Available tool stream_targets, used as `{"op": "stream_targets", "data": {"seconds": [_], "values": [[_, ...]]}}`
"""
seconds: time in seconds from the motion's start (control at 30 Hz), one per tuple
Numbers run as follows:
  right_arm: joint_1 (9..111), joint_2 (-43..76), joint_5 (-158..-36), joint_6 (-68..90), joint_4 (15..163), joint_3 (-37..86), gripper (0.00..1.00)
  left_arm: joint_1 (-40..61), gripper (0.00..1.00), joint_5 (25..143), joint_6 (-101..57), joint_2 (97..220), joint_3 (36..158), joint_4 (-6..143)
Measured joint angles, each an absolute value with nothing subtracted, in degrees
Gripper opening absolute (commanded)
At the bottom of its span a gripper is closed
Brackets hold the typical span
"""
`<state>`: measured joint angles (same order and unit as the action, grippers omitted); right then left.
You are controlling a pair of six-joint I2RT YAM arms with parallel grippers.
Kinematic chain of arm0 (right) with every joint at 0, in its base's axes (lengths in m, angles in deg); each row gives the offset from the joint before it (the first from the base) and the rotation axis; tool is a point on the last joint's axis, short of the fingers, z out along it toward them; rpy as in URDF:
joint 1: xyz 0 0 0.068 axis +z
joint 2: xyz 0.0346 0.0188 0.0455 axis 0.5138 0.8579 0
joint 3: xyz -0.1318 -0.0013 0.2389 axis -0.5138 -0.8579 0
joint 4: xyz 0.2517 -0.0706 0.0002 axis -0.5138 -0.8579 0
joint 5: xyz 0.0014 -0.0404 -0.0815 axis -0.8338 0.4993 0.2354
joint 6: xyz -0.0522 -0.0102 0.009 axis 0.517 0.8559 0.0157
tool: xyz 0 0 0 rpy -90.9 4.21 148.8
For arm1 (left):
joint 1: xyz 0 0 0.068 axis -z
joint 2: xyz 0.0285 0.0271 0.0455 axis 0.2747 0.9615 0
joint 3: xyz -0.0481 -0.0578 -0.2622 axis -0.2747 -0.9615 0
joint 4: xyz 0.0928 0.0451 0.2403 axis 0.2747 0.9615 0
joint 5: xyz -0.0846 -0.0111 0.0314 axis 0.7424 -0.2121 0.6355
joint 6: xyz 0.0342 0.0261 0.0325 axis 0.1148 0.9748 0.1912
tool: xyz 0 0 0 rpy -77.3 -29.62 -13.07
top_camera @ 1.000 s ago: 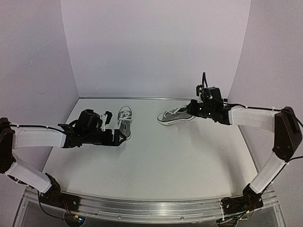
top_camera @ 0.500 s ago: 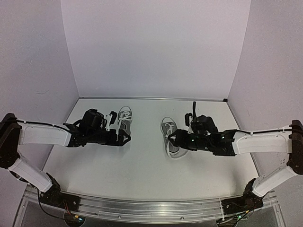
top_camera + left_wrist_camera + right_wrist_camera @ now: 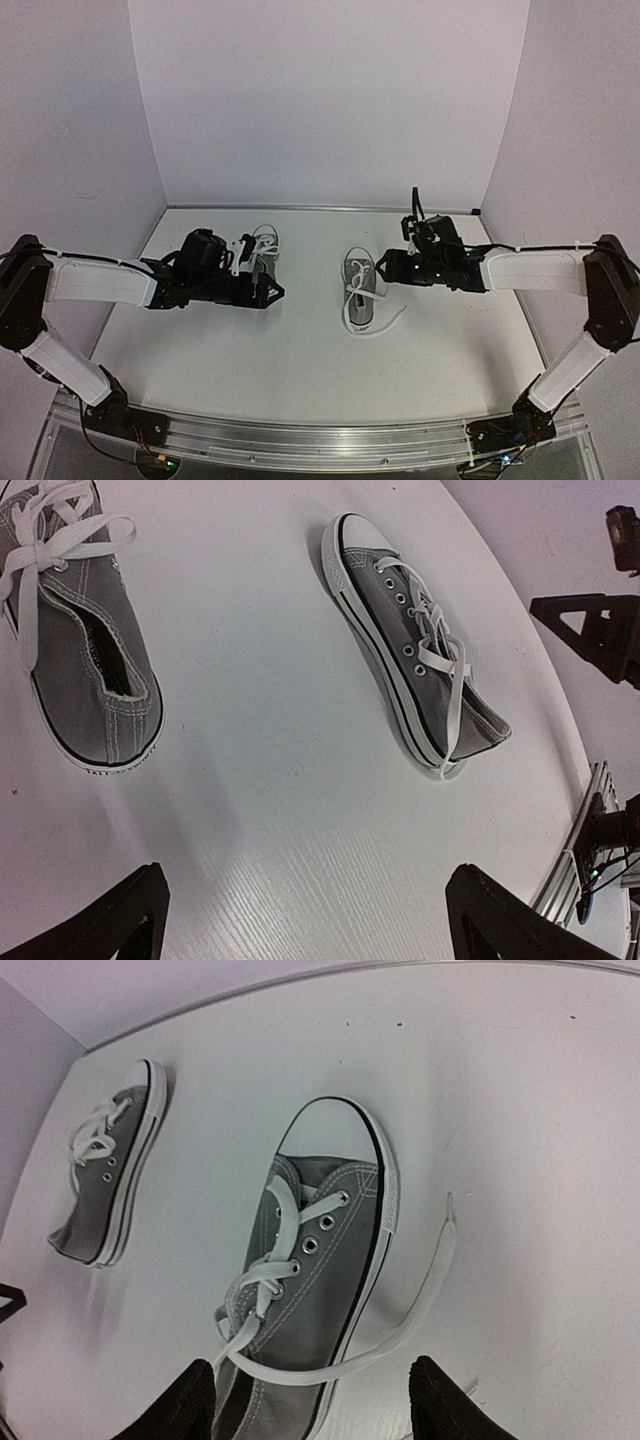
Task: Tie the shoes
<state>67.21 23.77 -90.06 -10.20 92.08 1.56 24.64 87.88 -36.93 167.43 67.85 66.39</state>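
Observation:
Two grey shoes with white laces lie on the white table. One shoe [image 3: 265,243] sits at the back left, partly hidden behind my left gripper [image 3: 262,270], which is open and hovers over bare table; in its wrist view the shoe [image 3: 85,650] is up left of the gripper [image 3: 305,920]. The other shoe [image 3: 362,290] lies mid-table. My right gripper [image 3: 386,267] is open beside it. In the right wrist view this shoe [image 3: 310,1280] points its toe away, its heel end low between the spread fingers [image 3: 450,1405], and a loose lace [image 3: 437,1265] curls out to the right.
White walls close the table at the back and both sides. The right arm's dark links [image 3: 600,630] show at the far right of the left wrist view. A metal rail [image 3: 320,440] runs along the near edge.
The right gripper carried its shoe from the back right to mid-table, turned it, opened and let it go. The left arm shifted slightly.

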Motion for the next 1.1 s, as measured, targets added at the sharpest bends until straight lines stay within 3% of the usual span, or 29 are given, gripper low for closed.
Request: {"op": "stream_targets", "data": {"seconds": [0.43, 0.53, 0.83, 1.1], "values": [[65.94, 38.88, -101.7, -2.56, 91.29, 8.85, 0.63, 24.89, 1.0, 87.59, -36.47, 167.37, 67.93, 66.45], [65.92, 41.59, -103.43, -2.19, 91.36, 9.96, 0.52, 24.9, 1.0, 87.57, -36.14, 167.37, 67.93, 66.46], [65.26, 43.06, -108.31, -4.58, 92.85, 9.23, 0.02, 24.92, 1.0, 87.52, -35.66, 167.37, 67.95, 66.44], [67.69, 39.23, -110.36, -10.07, 94.4, 4.97, 0.0, 24.96, 1.0, 87.55, -35.68, 167.46, 68.31, 66.41]]}}
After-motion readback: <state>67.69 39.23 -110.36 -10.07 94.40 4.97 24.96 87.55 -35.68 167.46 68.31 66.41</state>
